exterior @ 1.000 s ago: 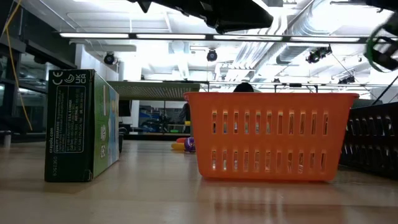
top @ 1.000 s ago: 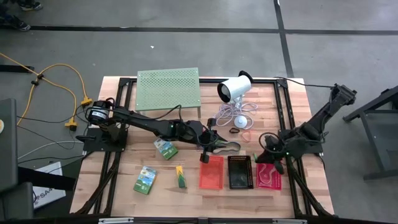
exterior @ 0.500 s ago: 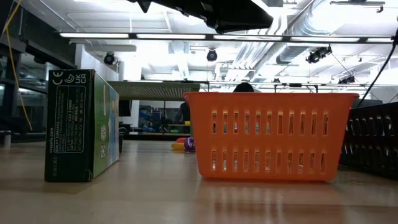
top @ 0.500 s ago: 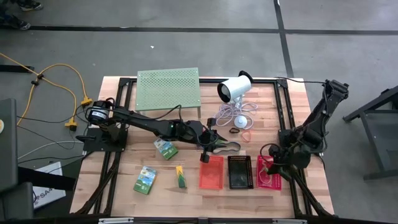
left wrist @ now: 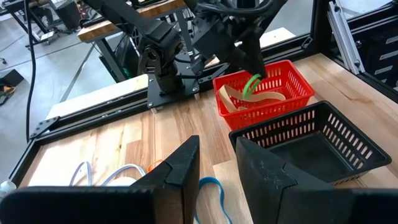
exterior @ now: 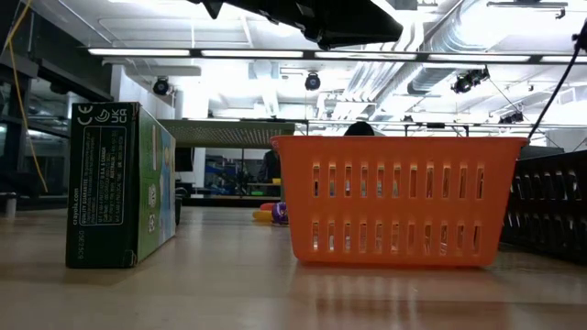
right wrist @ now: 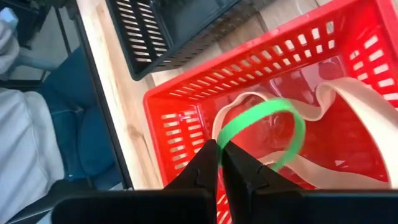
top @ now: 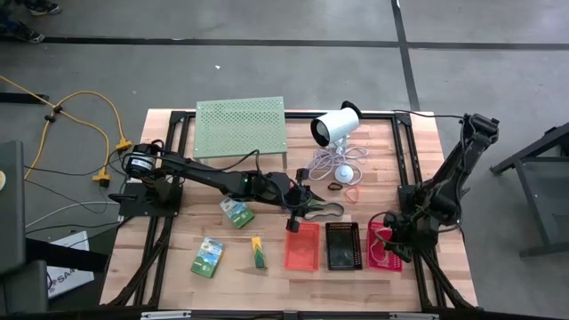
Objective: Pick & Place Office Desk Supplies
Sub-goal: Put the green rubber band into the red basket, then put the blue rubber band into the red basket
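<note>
The right gripper (right wrist: 221, 163) is held directly over the pink basket (top: 385, 251) at the right end of the basket row, its fingers pinched shut on a green rubber band (right wrist: 261, 127) that dangles into the basket above a pale brown band (right wrist: 348, 118) lying inside. The left gripper (left wrist: 214, 180) is stretched over the middle of the table, just beyond the far edge of the red basket (top: 301, 245), its fingers narrowly parted with a blue band (left wrist: 213, 190) seen below them. The black basket (top: 342, 245) sits between the other two. Three green packs (top: 207, 257) lie to the left. A white cylinder device (top: 336, 126) and a perforated green stand (top: 240, 127) are placed at the far side.
</note>
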`<state>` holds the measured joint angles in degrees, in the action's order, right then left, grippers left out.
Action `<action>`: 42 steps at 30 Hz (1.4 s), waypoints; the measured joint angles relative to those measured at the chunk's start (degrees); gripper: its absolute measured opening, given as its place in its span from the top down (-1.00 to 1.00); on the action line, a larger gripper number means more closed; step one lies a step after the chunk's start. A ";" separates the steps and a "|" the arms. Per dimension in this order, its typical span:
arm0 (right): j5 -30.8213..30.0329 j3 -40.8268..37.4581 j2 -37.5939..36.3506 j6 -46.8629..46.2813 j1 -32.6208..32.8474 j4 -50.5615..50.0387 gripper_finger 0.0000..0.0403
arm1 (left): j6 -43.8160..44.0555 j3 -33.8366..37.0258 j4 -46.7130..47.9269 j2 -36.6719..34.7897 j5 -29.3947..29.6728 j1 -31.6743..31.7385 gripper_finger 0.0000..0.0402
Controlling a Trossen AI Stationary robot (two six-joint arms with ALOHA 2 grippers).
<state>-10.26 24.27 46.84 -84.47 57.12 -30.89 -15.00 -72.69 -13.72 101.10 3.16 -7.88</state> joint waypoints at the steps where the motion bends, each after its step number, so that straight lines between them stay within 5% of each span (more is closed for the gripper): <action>1: 0.00 0.00 0.08 0.00 0.00 0.00 0.93 | 0.00 0.00 -0.01 0.00 -0.01 0.00 0.49; 31: -0.22 0.00 0.16 0.09 0.00 0.97 0.68 | 1.04 0.00 0.47 0.00 -0.04 0.00 0.49; 42: -1.74 0.00 0.09 8.93 -3.46 6.01 0.68 | 6.66 -0.02 16.22 -0.72 -0.09 2.54 0.49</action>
<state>-12.01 24.27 46.93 -75.54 53.66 -24.88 -8.35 -72.71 2.50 100.38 3.07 -5.34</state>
